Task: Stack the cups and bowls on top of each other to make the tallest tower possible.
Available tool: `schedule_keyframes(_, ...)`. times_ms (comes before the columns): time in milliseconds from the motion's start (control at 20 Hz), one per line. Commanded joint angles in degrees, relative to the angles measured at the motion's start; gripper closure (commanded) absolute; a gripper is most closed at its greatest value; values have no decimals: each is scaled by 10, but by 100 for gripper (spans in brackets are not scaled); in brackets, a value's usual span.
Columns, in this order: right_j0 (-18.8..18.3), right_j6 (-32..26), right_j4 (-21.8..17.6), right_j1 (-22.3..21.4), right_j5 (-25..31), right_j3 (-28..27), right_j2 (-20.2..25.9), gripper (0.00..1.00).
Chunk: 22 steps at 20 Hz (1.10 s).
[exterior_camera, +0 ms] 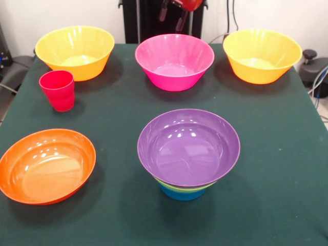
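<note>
The tower stands at the front middle: a wide purple bowl on top, a thin lime green rim under it, and a small blue base. A wide orange bowl sits at the front left. A red ridged cup stands upright at the left. Two large yellow-orange bowls sit at the back left and back right, with a large pink bowl between them. My gripper hangs at the top edge behind the pink bowl, open and empty. The sky blue cup is out of view.
Everything sits on a dark green cloth table. The robot's black pedestal stands behind the pink bowl. Cables and dark equipment lie off the table's right edge.
</note>
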Motion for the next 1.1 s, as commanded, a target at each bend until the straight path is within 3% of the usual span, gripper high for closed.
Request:
schedule_keyframes(50,12,70,37,-1,86,-79,57,0)
schedule_keyframes(700,52,88,71,46,144,-180,36,0)
schedule_keyframes(1100,73,96,93,61,210,-243,28,0)
